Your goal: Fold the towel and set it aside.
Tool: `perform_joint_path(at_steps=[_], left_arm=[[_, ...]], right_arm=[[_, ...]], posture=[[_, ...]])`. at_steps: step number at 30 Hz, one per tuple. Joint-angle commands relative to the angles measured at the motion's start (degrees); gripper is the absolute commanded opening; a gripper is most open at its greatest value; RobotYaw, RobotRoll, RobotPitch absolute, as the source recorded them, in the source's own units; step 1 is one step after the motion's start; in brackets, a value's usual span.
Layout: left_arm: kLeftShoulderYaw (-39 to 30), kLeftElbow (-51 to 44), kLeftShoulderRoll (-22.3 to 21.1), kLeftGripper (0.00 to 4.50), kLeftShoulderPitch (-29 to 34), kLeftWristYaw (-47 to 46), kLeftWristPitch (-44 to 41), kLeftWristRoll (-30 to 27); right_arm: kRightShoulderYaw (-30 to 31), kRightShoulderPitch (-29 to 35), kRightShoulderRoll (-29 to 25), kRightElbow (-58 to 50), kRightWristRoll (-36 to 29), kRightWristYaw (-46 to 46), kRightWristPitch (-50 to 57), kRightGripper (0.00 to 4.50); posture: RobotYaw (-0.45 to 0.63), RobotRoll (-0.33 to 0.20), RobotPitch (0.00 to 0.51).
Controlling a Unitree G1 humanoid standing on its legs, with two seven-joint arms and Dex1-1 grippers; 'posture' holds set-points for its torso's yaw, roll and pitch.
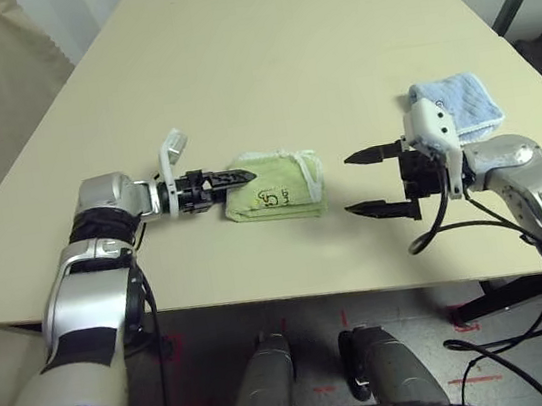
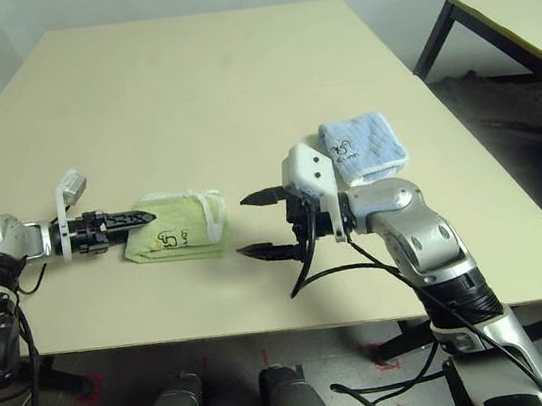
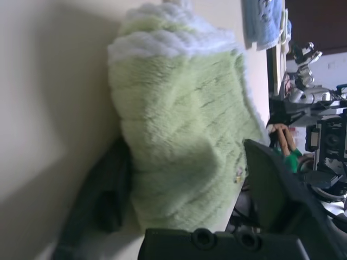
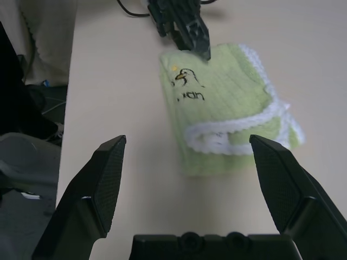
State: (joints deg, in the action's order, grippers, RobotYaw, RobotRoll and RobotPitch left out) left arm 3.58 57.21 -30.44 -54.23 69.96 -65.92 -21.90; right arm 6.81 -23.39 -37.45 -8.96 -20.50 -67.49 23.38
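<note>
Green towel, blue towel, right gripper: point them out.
green towel (image 1: 279, 187), left eye view, folded top face.
blue towel (image 2: 364, 146), right eye view, top face.
right gripper (image 1: 364, 184), left eye view, gap between fingertips.

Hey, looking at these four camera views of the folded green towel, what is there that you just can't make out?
- Left gripper: whether it actually pinches the towel; head views show the tips at the towel's edge, the left wrist view blurs one finger.
- Towel's underside and inner layers: hidden by its own folds.
- Embroidered logo: the lettering is too small to read.
- Blue towel: its near edge is covered by the right arm's white housing.
</note>
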Motion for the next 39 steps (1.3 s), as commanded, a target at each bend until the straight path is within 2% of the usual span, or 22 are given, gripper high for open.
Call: perform_joint_path(at_steps=[1,5,8,13,17,21,25,32,39], left_arm=[[1.69,2.54,0.60,2.47,0.39,1.03,-0.20,2.18],[-0.62,4.02,-0.51,1.13,0.44,0.93,0.69,2.18],[-6.64,5.72,-2.39,0.08,0.56,-1.47,2.11,-0.10],[-18.35,7.94,-6.21,0.02,1.82,-8.13,4.56,-4.51],[-25.69,7.80,-7.56,0.02,3.60,-12.98,8.44,-7.24],[-34.80,9.77,-7.71,0.02,5.07,-24.24,18.59,-10.44],[-40.88,11.83,-7.27,0.02,5.54,-32.87,27.95,-12.79],[-46.93,15.01,-6.56,0.02,5.23,-41.41,42.56,-14.69],[-48.38,16.67,-5.51,0.02,4.58,-45.07,48.25,-15.02]], right_arm=[[-0.53,1.17,-0.48,-2.14,-1.10,1.02,1.07,4.50],[-0.94,1.56,-0.21,-2.67,-1.49,2.26,1.50,4.50],[-1.94,1.42,0.62,-2.61,-2.66,4.50,2.92,4.50],[-2.25,2.35,3.77,-4.79,-4.78,9.34,6.40,4.50],[-1.91,2.95,5.25,-5.94,-5.38,11.50,7.92,4.50],[-1.76,3.61,6.49,-8.07,-6.18,13.95,10.10,4.50],[-2.04,4.57,5.63,-9.20,-6.44,14.73,11.01,4.50],[-2.79,5.19,5.22,-9.00,-6.88,16.40,11.33,4.50],[-2.55,6.27,6.27,-10.63,-7.64,18.67,12.35,4.50]], posture=[[-0.03,0.000,0.139],[-0.03,0.000,0.139],[-0.01,0.000,0.141],[0.02,0.000,0.140],[0.05,0.000,0.138],[0.06,0.000,0.137],[0.05,0.000,0.137],[0.06,0.000,0.133],[0.04,0.000,0.134]])
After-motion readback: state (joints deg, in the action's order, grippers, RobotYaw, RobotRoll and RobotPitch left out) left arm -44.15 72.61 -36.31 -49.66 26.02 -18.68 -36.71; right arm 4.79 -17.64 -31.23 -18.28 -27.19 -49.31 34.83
